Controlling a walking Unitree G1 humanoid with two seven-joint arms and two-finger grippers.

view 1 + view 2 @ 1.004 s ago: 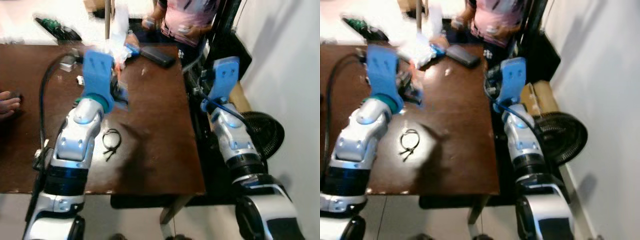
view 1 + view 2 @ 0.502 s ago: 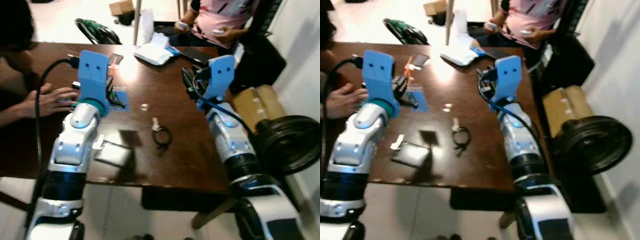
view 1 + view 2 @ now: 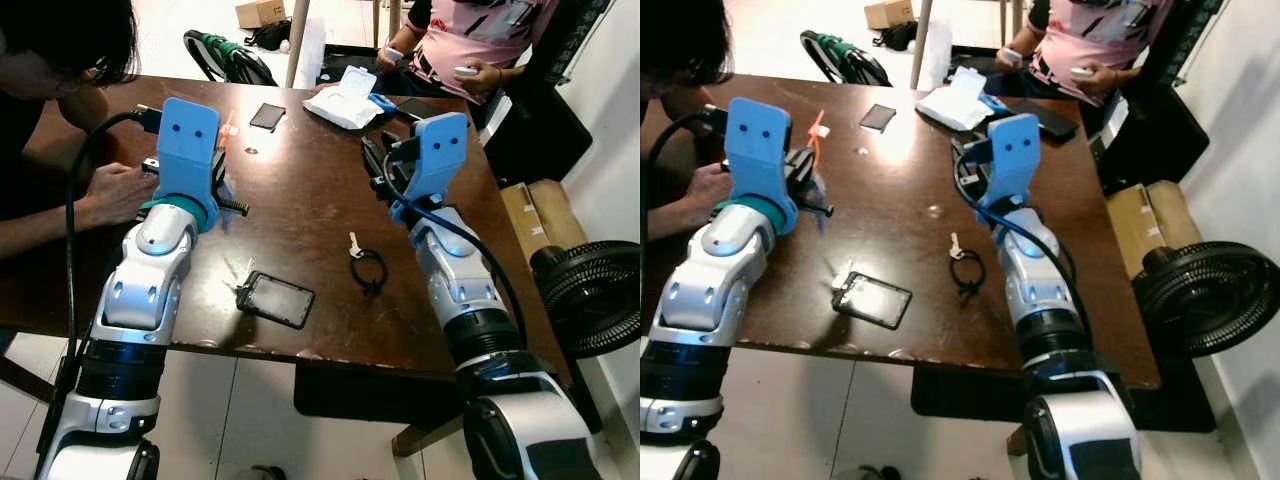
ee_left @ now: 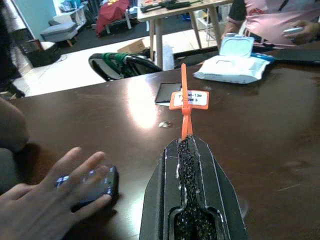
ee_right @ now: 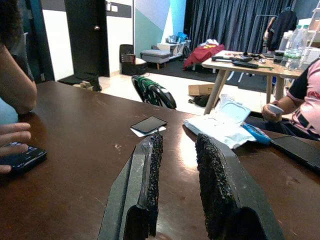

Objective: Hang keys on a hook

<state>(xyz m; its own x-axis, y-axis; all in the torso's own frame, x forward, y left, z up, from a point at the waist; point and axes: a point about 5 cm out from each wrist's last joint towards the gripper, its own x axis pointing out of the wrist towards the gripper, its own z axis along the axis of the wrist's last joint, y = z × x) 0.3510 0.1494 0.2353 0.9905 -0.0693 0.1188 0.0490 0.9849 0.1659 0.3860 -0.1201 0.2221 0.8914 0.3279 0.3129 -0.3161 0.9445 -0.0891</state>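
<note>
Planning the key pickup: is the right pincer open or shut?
Open. In the right wrist view, the right pincer shows a clear gap between its two black fingers, with the brown table visible between them; nothing is held.

The dark brown wooden surface (image 3: 300, 215) carries a key on a black loop (image 3: 366, 268) near its middle, a flat black-framed card (image 3: 276, 298) toward the near edge, a dark phone (image 3: 268, 116) and a white wipes pack (image 3: 343, 100).

Wipes pack (image 3: 343, 104) lying at surface (image 3: 300, 200) far edge; black-framed card lying near front edge; fan (image 3: 595, 296) standing beside surface.
</note>
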